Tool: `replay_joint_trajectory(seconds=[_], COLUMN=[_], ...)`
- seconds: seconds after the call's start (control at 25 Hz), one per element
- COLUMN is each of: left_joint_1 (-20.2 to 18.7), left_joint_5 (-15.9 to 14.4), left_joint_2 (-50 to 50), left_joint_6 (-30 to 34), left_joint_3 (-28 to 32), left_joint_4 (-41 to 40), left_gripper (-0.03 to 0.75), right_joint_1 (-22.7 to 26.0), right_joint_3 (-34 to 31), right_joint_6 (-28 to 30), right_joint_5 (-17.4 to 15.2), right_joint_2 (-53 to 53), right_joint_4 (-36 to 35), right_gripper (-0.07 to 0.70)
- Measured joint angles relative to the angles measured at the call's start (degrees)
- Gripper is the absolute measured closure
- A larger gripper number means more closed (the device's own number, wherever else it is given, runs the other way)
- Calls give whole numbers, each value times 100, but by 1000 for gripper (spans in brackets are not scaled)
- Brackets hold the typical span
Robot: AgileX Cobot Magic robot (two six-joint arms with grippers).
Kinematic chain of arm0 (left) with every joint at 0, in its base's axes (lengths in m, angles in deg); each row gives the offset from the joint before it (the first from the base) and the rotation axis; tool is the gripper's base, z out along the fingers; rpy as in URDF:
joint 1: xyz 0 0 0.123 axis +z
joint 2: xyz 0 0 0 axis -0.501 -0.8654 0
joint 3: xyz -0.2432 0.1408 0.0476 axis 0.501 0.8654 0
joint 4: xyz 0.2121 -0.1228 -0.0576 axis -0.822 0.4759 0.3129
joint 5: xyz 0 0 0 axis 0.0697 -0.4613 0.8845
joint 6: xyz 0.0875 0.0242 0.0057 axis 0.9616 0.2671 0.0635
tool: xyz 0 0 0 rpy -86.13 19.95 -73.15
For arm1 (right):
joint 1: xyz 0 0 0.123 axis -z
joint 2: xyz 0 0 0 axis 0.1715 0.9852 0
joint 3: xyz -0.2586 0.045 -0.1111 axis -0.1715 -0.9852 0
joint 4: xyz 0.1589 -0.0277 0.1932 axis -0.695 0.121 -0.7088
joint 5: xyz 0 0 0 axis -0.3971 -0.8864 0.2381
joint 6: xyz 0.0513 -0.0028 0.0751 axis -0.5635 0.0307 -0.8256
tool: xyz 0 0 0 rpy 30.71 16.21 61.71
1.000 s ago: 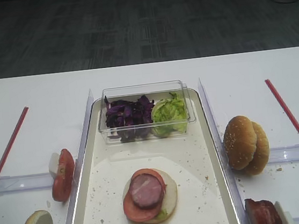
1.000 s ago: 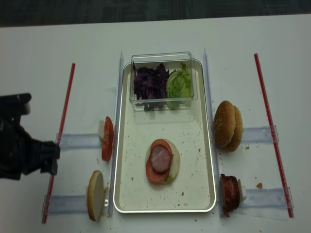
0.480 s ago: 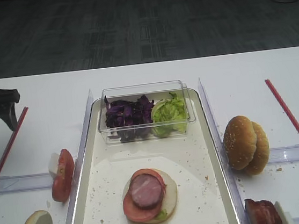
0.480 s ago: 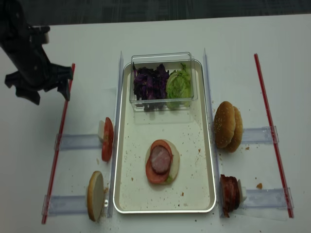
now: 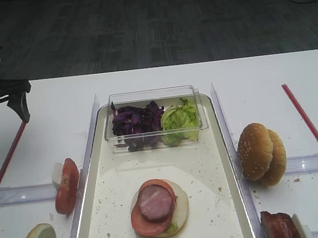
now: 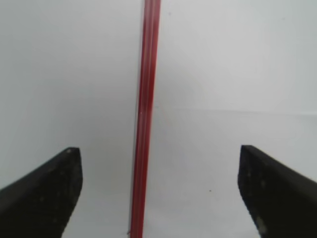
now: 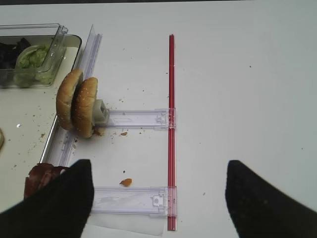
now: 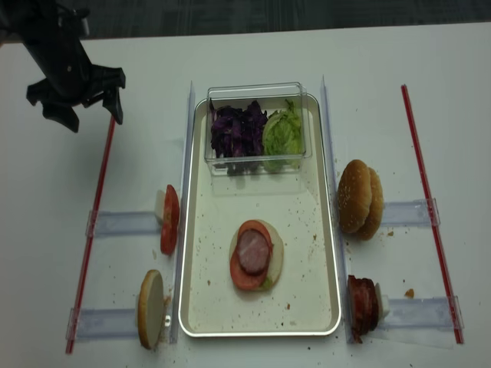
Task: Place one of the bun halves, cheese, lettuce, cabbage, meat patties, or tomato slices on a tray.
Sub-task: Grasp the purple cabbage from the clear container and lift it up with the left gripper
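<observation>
Left gripper (image 8: 77,96) hovers wide apart, empty, over the table's far-left corner. Cabbage (image 8: 238,129) lies to its right, inside the clear tub (image 8: 257,89) at the tray's (image 8: 307,253) far end, nearer this arm. Right gripper (image 7: 156,198) shows spread jaws, empty too.

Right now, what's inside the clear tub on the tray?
In the clear tub: purple cabbage left, green lettuce right. Anything beneath those heaps is hidden.
</observation>
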Motion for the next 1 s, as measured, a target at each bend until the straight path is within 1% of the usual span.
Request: replay_joint_trajectory(seconds=[0.16,0.28,0.56,0.68,0.84,1.0], left_joint_1=[-153,-431,-1483,-1976,-2491,-2855], left_joint_5=[-23,0,50,154,281,520], left_joint_2=[0,0,0,0,0,0], left_joint_6=[0,0,114,178,178,138], left_joint_3=[0,0,-20,-20,-20,-20], left_joint_4=[0,0,0,-24,-91,-91], left_gripper=[128,128,128,128,128,128], right_joint_1=[0,0,0,0,0,0], right_joint_3=[0,0,0,0,0,0], right_joint_6=[0,0,0,0,0,0], right_joint_5=[0,0,0,0,0,0], right_joint_2=[0,0,0,0,0,0], right_joint_4=[0,0,0,0,0,0], right_gripper=[61,61,61,61,61,61])
